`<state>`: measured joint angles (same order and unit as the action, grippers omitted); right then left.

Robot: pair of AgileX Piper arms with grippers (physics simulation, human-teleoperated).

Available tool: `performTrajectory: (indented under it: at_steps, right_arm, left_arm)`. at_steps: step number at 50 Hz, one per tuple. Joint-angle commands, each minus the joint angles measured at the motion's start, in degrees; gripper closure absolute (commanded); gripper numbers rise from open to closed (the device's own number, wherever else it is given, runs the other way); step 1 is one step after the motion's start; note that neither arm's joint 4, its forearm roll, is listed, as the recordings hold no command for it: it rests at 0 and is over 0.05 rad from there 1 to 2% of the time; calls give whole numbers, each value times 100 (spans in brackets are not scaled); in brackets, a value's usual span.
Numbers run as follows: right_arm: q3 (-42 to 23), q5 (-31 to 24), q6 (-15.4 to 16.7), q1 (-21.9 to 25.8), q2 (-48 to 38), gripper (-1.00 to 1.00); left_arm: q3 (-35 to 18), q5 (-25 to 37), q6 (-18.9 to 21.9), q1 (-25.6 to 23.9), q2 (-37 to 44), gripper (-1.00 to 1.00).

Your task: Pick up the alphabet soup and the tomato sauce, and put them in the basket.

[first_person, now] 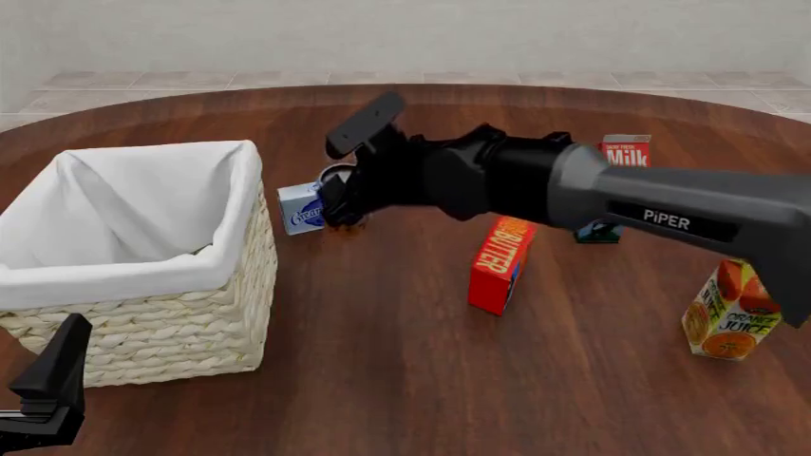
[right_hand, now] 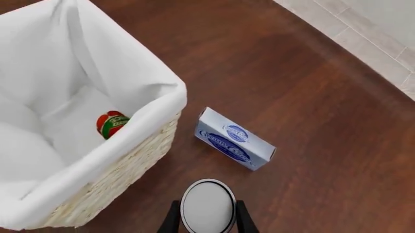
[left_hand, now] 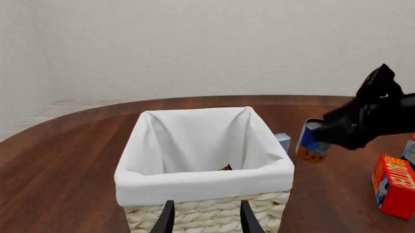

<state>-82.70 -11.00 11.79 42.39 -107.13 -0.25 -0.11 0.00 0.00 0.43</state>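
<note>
One alphabet soup in right pincer; one tomato sauce in basket.

I'm seeing the dark wooden table carrying the basket, a blue-white box and the alphabet soup. A butter box, milk carton and orange juice carton are standing rightward

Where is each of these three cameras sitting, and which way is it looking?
Front view: fixed above and behind the arms, facing forward and down over the table; shows the right arm reaching to the alphabet soup.
Left wrist view: behind the left gripper, facing the basket; its fingertips show.
Right wrist view: behind the right gripper, looking down on the alphabet soup between its fingers.
Shared: both wrist views show the tomato sauce inside the basket.
</note>
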Motion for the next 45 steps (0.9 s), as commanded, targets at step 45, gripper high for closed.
performTrajectory:
  at_steps: [45]
  right_arm:
    - [-581, -673, 65, 216, 846, 100]
  left_arm:
    - [0, 0, 0, 0, 0, -100]
